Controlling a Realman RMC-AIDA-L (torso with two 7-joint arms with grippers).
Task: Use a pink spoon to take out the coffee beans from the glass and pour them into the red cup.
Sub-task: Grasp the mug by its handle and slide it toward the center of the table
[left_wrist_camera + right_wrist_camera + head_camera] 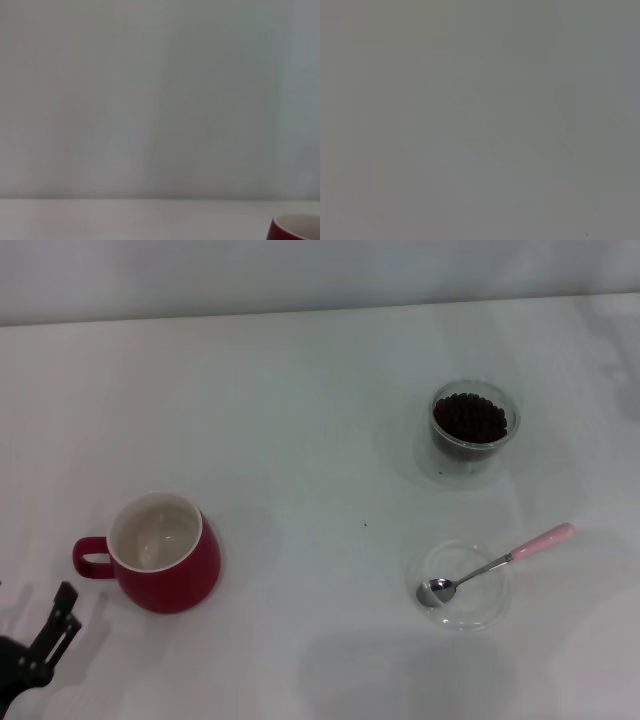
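Left claw point(50, 635) is moving by the cup point(165, 555); its opening I can't tell. Right one's unseen. Nothing held: I'd grab the cup first.

the smooth, matt white worktop point(300, 420) looks like laminate or painted board. the rounded red mug point(165, 555) has a glossy glazed finish like ceramic, with a cream-white inside that shines softly; its red rim point(295, 229) also shows in the left wrist view. the short clear glass tumbler point(473, 427) is thick and transparent, holding dark brown, dull coffee beans point(469, 417). the teaspoon point(495, 564) has a polished silver metal bowl and a pale pink, smooth satin handle. it lies in a flat clear round dish point(462, 585) of glass or plastic. the left claw point(50, 635) is matt black.
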